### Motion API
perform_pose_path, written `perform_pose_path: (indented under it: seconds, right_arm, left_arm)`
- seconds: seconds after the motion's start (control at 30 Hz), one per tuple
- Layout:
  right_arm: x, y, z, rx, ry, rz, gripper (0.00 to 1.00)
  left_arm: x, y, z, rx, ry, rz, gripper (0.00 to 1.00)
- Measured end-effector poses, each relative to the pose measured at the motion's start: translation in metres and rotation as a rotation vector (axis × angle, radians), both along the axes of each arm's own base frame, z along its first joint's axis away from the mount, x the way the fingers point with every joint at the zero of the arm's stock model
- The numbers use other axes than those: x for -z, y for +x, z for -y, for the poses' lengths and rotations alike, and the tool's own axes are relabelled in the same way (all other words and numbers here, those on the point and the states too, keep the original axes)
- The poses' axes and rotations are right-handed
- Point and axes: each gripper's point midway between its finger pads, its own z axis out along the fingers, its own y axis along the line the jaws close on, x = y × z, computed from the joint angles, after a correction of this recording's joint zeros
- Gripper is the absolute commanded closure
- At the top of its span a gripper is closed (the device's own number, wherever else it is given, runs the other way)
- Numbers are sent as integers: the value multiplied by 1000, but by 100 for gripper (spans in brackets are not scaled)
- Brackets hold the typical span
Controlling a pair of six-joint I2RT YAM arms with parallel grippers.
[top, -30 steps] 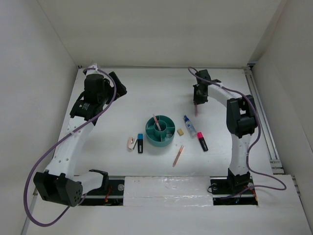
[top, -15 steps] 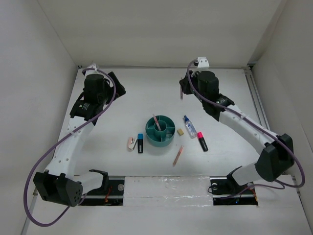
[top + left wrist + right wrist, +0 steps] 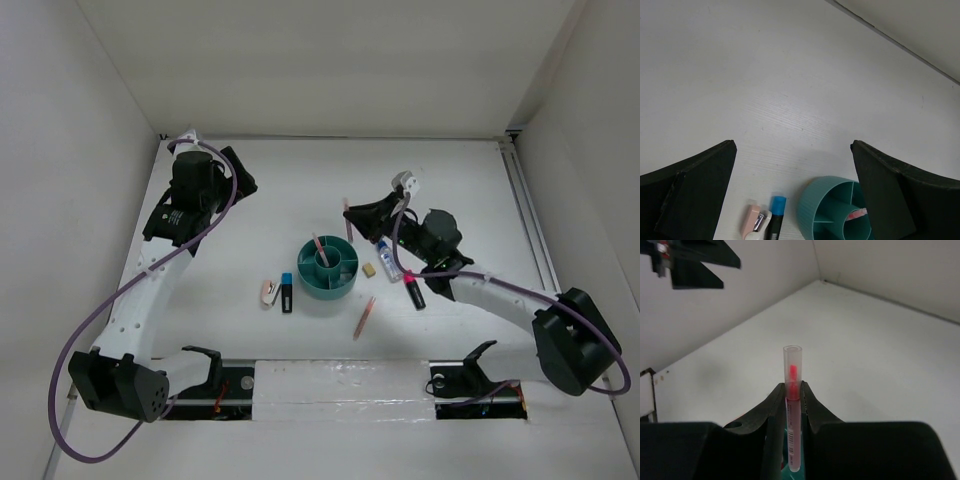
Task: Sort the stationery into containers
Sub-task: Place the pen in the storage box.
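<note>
Clamped tight in the right gripper (image 3: 792,390): a thin pinkish held pencil (image 3: 792,405), upright, clear cap on top, both fingers (image 3: 774,412) pressed against the barrel. Hanging above the far-right side of the teal organizer (image 3: 328,292) in the overhead view, with a sliver of teal just below the barrel's lower end in the wrist view; contact with the rim impossible to tell. Leaning in the central cup, a second pencil (image 3: 318,247).

On the left gripper (image 3: 792,145), jaws spread wide with nothing between them. Parked well away at the far left of the table (image 3: 270,200), close to the side wall.

Just beside the organizer on its right, the tan eraser (image 3: 369,269); next to that the clear bottle (image 3: 388,258) and the pink-capped marker (image 3: 413,290), both tucked under the right arm (image 3: 500,295). On the left, close together, the blue-capped marker (image 3: 287,292) and the white-pink piece (image 3: 270,292). Nearer the bases, a third pencil (image 3: 364,317) lying flat.

Boxed in by white walls (image 3: 300,70) on the left, back and right, plus a rail (image 3: 528,225) along the right edge. Broad bare tabletop behind the organizer and toward both far corners — tighter on the right, with small items crowded below the arm.

Along the held barrel, fine dark print, too small to read
</note>
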Motion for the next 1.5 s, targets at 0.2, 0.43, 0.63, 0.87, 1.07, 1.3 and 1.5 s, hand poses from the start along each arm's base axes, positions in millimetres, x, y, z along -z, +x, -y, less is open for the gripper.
perform_pose_path:
  seconds: [0.2,0.43,0.63,0.87,1.07,1.3,1.5]
  right_arm:
    - [-30,-16,-13,-82,72,103,100]
    - [-23,-33,-39,-166,82,104,100]
    - [-5,-37,-56,-205,82,81,100]
    - [15,-33,-63,-211,73,50,100]
    - [32,-36,-57,-187,65,29,86]
    - [40,-40,-55,-179,60,16,63]
    - [28,-41,-50,-150,71,39,0]
  left_arm:
    - [0,0,1,6,-3,-1,0]
    - [0,-1,3,17,-9,-1,0]
    - [-1,-1,6,29,-16,-1,0]
    - [-2,0,6,32,-18,4,0]
    - [-2,-1,8,41,-23,3,0]
    - [-2,-1,11,53,-29,2,0]
    - [-2,-1,11,54,-29,2,0]
